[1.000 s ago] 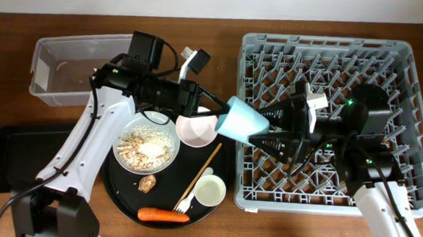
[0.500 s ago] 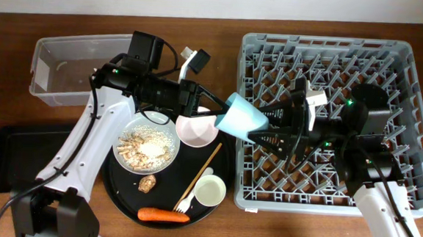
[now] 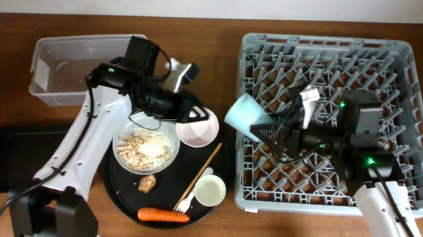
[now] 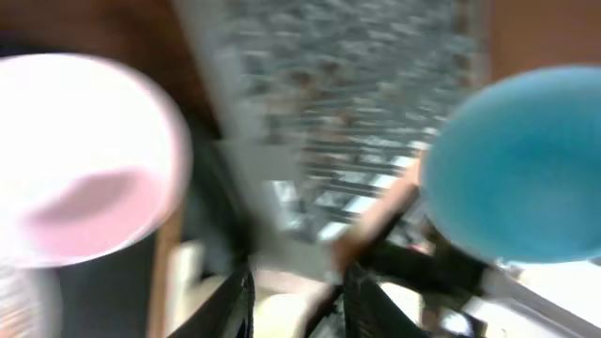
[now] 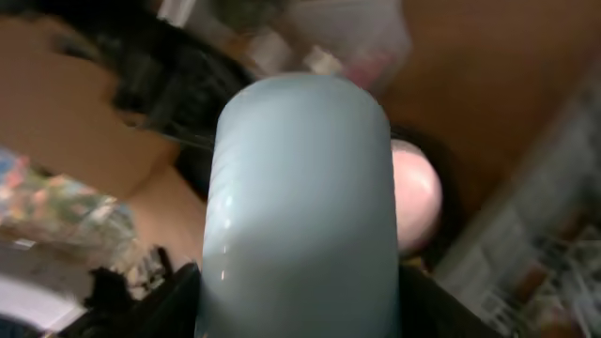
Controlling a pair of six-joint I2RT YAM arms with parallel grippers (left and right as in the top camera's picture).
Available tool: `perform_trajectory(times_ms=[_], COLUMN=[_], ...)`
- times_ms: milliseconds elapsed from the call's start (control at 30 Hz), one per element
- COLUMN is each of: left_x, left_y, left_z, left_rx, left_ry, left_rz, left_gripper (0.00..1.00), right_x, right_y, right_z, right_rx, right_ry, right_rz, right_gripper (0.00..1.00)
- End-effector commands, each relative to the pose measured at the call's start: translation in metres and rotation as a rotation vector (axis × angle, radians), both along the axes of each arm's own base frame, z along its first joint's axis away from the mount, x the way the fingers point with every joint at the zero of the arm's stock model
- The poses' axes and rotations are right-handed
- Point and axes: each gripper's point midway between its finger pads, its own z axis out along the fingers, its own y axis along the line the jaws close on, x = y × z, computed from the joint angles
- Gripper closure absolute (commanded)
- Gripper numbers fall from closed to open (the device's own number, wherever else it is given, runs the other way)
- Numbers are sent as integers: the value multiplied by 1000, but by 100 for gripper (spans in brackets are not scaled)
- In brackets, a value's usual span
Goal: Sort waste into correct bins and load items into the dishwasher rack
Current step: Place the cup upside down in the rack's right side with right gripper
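Note:
My right gripper is shut on the light blue cup, which hangs tilted over the left edge of the grey dishwasher rack. In the right wrist view the cup fills the middle, and a finger presses each side of it. My left gripper is open and empty over the pale pink bowl, apart from the cup. The left wrist view is blurred: the bowl lies left and the cup right. The white plate holds beige scraps.
On the round black tray lie a brown lump, a carrot, a white fork, a chopstick and a small white cup. The clear tub stands at the back left. The shallow black tray is at the left.
My left gripper has opened, let go of the blue cup and drawn back left over the bowl. The right gripper has closed on the cup and now carries it alone.

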Motion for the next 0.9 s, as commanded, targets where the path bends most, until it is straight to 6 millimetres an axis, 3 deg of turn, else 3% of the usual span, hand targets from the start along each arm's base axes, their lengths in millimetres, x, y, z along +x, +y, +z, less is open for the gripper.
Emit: perform_trajectory(times_ms=[0,100,233,333,433,600,867], left_x=[20,25,30,31,31,32,28], left_y=[63,75,78,79,82,85,85], left_z=[-28,-32,-32,-32,-33,-34,-35], left_rx=[354,420,436,441,460,475,479], left_ry=[-65,-84,-105,-108,-109,-111,-97], left_rz=[130,155,164,166,171,175,171], left_gripper=[69,69,69,69,69,69,69], right_x=[15,3,-18,-30,-42,-58,-55], right_y=[-41,-77,-125,-150,-177,-241,-295], right_z=[-13,-17,2,24,30,6,-37], right_rx=[-248,-441,-639,-669,-685,-720,-665], right_ry=[75,174,258,289,353,561,799], right_rz=[-241,-379,-578,-672,-766,-900,-1000], right_gripper=[45,45,45,45,45,44,39])
